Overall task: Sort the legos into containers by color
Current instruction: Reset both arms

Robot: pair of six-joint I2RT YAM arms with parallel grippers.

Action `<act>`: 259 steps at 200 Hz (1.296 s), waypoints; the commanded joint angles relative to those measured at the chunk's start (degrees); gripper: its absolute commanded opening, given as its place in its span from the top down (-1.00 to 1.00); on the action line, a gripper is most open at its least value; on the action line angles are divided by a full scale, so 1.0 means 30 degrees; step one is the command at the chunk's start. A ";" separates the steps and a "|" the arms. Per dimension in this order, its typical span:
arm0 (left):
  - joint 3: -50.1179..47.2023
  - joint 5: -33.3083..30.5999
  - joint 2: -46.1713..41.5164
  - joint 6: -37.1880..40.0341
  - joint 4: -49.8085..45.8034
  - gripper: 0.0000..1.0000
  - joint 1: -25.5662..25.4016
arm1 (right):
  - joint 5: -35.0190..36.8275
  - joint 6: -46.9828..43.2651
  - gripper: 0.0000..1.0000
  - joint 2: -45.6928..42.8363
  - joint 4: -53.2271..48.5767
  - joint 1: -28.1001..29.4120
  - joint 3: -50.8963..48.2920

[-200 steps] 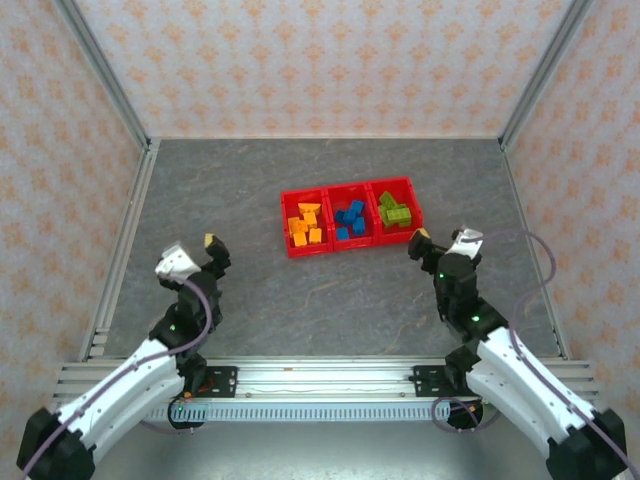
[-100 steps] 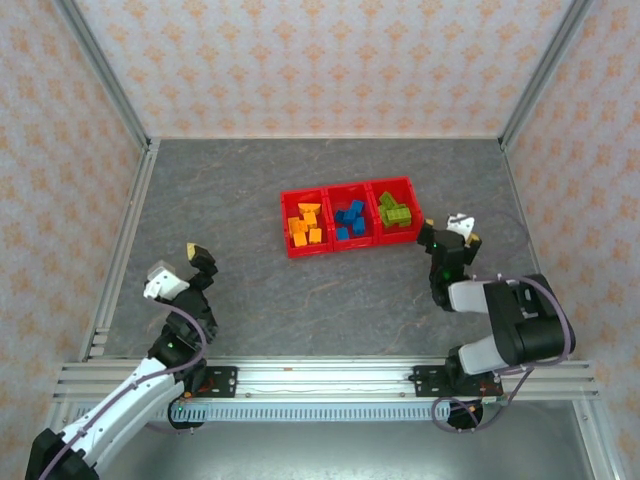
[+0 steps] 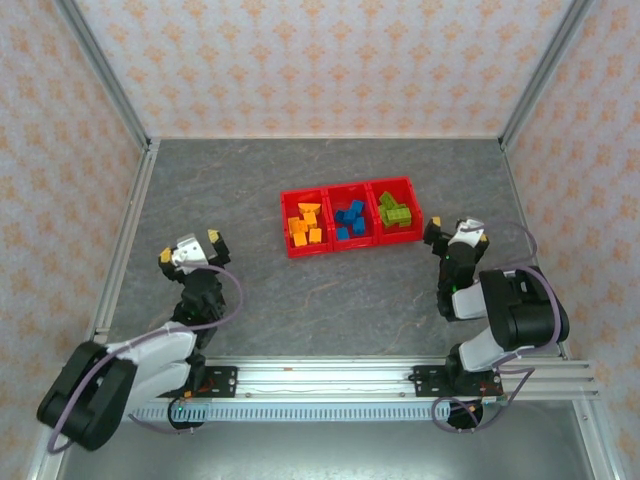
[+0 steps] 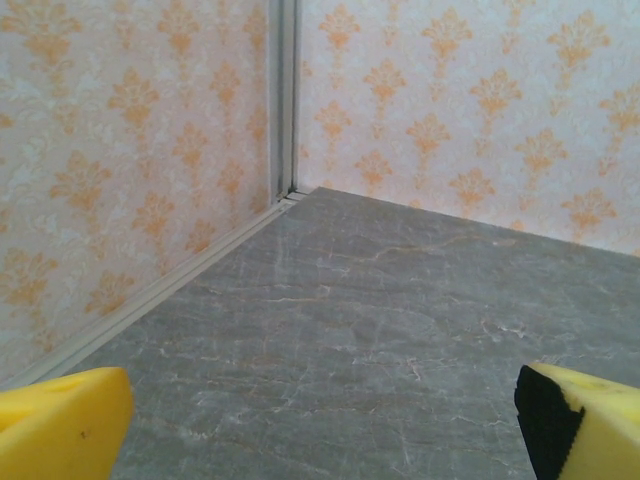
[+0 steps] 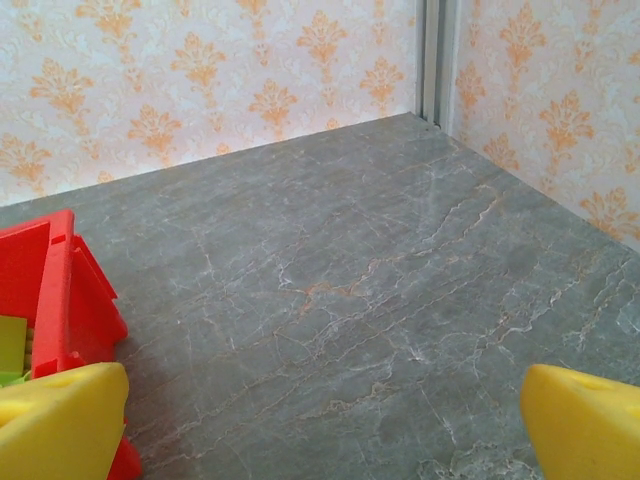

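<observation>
Three joined red containers [image 3: 349, 190] sit mid-table. The left bin holds orange-yellow legos [image 3: 305, 227], the middle bin blue legos [image 3: 350, 218], the right bin lime green legos [image 3: 393, 211]. My left gripper [image 3: 189, 247] hovers over bare floor, well to the left of the bins and nearer the front, open and empty; its yellow fingertips [image 4: 60, 425] stand wide apart. My right gripper [image 3: 456, 232] is just right of the green bin, open with nothing between its fingers. In the right wrist view, the red bin's corner [image 5: 62, 290] lies by the left fingertip [image 5: 60, 420], with a green lego [image 5: 10, 350] inside.
The grey marbled floor [image 3: 300, 290] is enclosed by patterned walls with aluminium posts [image 3: 105, 85] at the corners. A metal rail [image 3: 320, 375] runs along the near edge where both arm bases are bolted.
Both arms have folded back toward their bases. The right gripper has shifted a little right and away from the bins. Both grippers stayed open, and the legos have not moved.
</observation>
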 commanded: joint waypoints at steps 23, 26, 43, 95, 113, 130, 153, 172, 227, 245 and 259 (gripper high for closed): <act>0.0966 0.3767 0.4658 0.0818 0.5186 -0.99 0.2548 | 0.0014 0.0211 -0.99 -0.0144 0.0806 -0.0083 0.0178; 0.1233 0.4171 0.4761 0.0884 0.4786 -0.99 0.2724 | 0.0025 0.0206 -0.99 -0.0110 0.0899 -0.0083 0.0160; 0.2126 0.5414 0.6071 0.1587 0.4847 -0.99 0.3314 | 0.0014 0.0206 -1.00 -0.0124 0.0814 -0.0090 0.0185; 0.0423 0.6906 1.0333 0.1836 1.3085 -0.99 0.4122 | 0.0012 0.0215 -0.99 -0.0113 0.0773 -0.0083 0.0207; 0.2952 0.8595 0.8595 -0.0161 0.4934 -0.99 0.5672 | -0.0012 0.0233 -1.00 -0.0135 0.0744 -0.0090 0.0211; 0.2304 0.8115 0.9246 -0.0235 0.7358 -0.99 0.5873 | 0.0010 0.0230 -1.00 -0.0163 0.0798 -0.0090 0.0186; 0.2314 0.7756 0.9149 -0.0278 0.7151 -0.99 0.5796 | -0.0017 0.0219 -1.00 -0.0135 0.0751 -0.0098 0.0232; 0.2163 0.7264 0.9079 0.0231 0.7306 -0.99 0.5233 | -0.0016 0.0225 -1.00 -0.0135 0.0744 -0.0083 0.0202; 0.1497 0.6721 0.9354 0.0872 0.9297 -0.99 0.4646 | -0.0286 0.0275 -1.00 -0.0018 0.0414 -0.0183 0.0410; 0.1497 0.6713 0.9354 0.0879 0.9283 -0.99 0.4620 | -0.0440 0.0276 -1.00 -0.0076 0.0467 -0.0259 0.0370; 0.1497 0.6716 0.9354 0.0865 0.9283 -0.99 0.4637 | -0.0739 0.0113 -1.00 -0.0135 0.0537 -0.0259 0.0324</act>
